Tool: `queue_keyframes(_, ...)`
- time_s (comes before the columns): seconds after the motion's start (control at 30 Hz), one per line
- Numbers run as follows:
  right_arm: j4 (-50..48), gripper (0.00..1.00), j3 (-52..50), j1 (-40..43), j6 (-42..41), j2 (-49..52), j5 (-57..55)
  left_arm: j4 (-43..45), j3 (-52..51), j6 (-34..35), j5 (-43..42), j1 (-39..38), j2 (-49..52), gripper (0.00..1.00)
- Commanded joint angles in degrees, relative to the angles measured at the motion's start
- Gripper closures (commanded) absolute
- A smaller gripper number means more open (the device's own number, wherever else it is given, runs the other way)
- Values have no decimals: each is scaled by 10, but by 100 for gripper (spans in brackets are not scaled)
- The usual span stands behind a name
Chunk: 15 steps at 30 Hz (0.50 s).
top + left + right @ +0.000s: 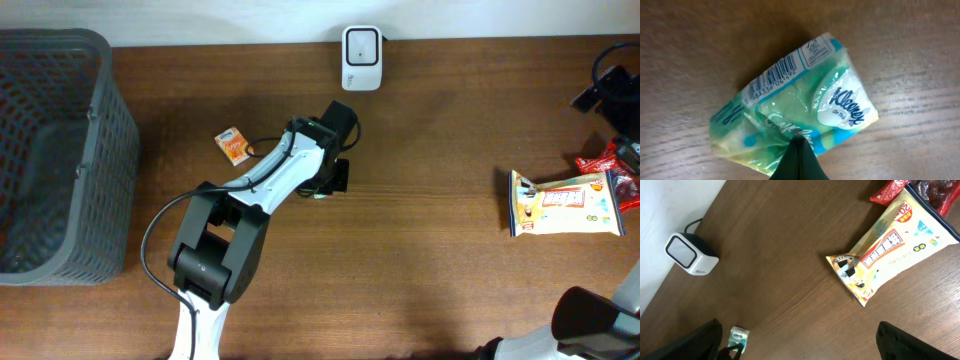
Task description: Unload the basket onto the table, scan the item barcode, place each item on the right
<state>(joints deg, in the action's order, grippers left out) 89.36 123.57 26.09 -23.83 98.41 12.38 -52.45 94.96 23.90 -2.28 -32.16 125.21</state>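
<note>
A green and blue Kleenex tissue pack [800, 105] lies on the table beneath the shut fingers of my left gripper [799, 144]. Its barcode [775, 76] faces the left wrist camera. From overhead the left gripper [335, 178] sits mid-table, covering most of the pack. The white barcode scanner [361, 57] stands at the back edge, a short way beyond the gripper. The right wrist view shows the pack [738, 336] small and far off, with the scanner [690, 255] above and left of it. My right gripper [800, 345] stands wide open over bare table with nothing between its fingers.
A grey mesh basket [60, 150] fills the left side. A small orange packet [233, 146] lies left of the left arm. A yellow and white snack bag [565, 203] and red packets [612, 160] lie at the right. My right gripper sits far right.
</note>
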Motion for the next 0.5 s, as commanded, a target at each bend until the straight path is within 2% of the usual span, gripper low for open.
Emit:
queue_keyframes(0.0,0,2,0,-2,-3,-3,5,-18,-31,11,-45,-13,24,100)
queue_keyframes(0.47,0,2,0,-2,-3,-3,5,-35,-1,-9,-37,-15,8,100)
